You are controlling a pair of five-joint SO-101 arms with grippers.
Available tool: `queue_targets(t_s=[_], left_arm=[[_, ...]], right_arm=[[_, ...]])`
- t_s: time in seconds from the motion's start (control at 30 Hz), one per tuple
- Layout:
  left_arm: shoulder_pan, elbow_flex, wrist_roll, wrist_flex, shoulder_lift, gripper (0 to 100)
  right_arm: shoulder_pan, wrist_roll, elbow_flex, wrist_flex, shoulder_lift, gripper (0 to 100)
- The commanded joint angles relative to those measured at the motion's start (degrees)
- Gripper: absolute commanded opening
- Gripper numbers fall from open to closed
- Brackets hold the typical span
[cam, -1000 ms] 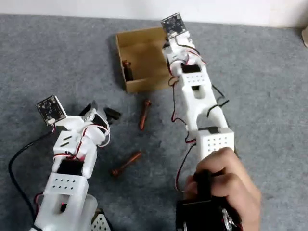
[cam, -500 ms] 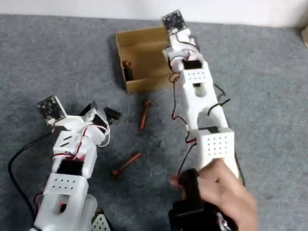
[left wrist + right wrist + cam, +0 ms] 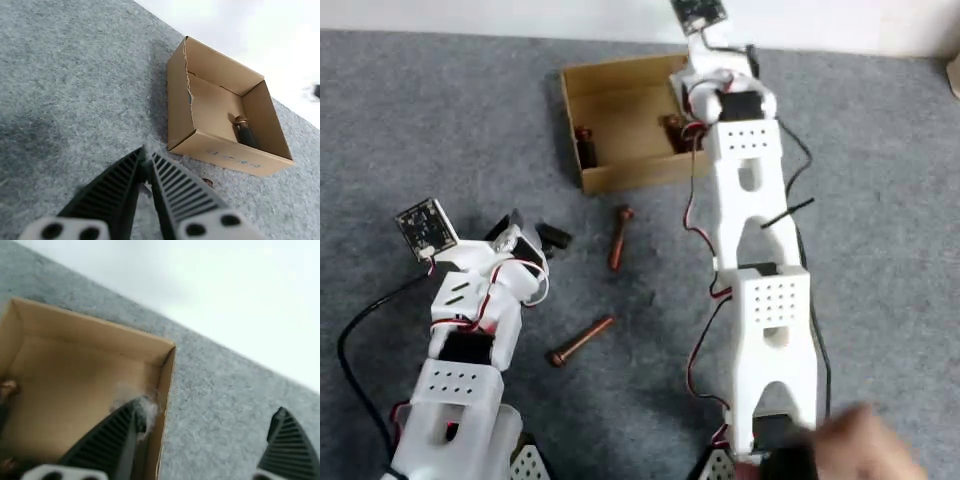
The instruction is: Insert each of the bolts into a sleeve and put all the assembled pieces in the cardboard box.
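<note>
Right gripper (image 3: 210, 412), jaws spread wide and empty, is straddling the right wall of the open brown cardboard box (image 3: 620, 178), upper centre, probably the pose for releasing the dark-sleeved copper bolt (image 3: 672, 130) lying beneath. Two bare copper bolts are awaiting sleeves on the grey carpet (image 3: 440, 120), mid-frame: upper bolt (image 3: 618, 238), lower bolt (image 3: 580, 340). Left gripper (image 3: 145, 155), fingers together on nothing, is idling at the high view's lower left

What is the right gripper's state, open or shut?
Open: on the right gripper the fingers stand far apart, nothing between them.
</note>
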Motion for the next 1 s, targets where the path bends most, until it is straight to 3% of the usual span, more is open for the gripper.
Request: queue_targets(t_s=[0.0,0.2,0.37,0.63,0.77,0.97], left_arm=[[-0.5,-3.0,-0.1,-1.4,0.4,1],[-0.5,-2.8,-0.4,-1.4,0.4,1],[-0.5,-2.7,-0.4,-1.4,0.4,1],[2.9,-2.8,-1.5,-0.7,0.5,1],[7.9,-5.9,-9.9,7.5,0.5,1],[8.0,-12.6,-11.3,20.8,0.6,1]], right_arm=[[-0.8,0.4,-14.6,13.8,-1.5,34.1],[-2.7,0.4,-35.2,30.4,-2.7,34.0],[-3.7,0.4,-33.9,41.3,-12.4,34.0],[-1.2,-7.4,-33.3,42.0,-32.3,34.0],[-1.5,-7.5,-27.3,42.1,-42.4,34.0],[-1.6,-7.5,-3.6,42.0,-59.5,34.0]])
